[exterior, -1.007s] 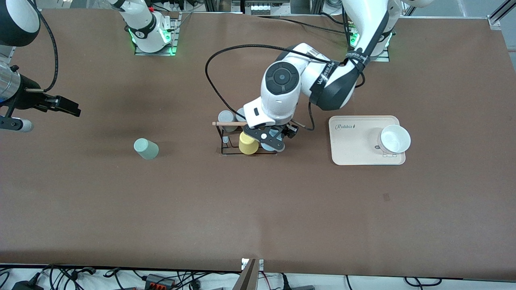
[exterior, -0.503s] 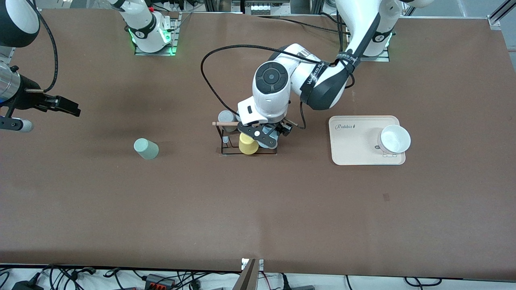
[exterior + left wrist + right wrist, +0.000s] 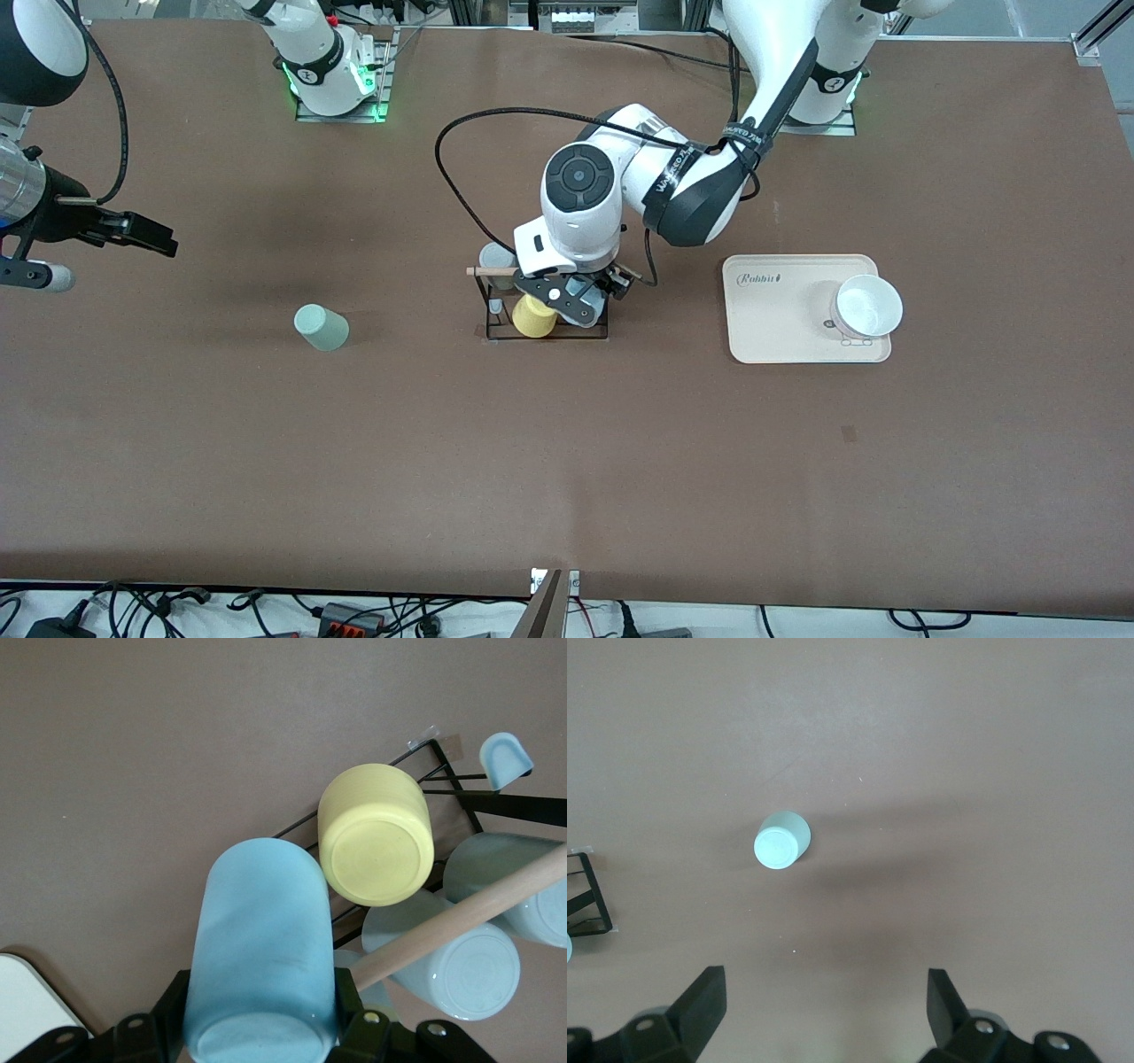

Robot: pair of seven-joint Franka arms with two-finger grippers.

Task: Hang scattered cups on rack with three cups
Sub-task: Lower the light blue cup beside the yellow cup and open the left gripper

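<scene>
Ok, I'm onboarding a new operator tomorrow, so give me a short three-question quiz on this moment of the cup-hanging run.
1. True or false: the left gripper is shut on the light blue cup.
2. Multiple choice: where is the sage green cup? A) on the rack B) on the table, toward the right arm's end C) on the cream tray
3. Fill in: the right gripper waits with its fingers ____.

Key:
1. True. It holds the light blue cup over the rack, beside the yellow cup.
2. B. It stands alone on the table.
3. Open, holding nothing, with the sage green cup in the right wrist view.
</scene>
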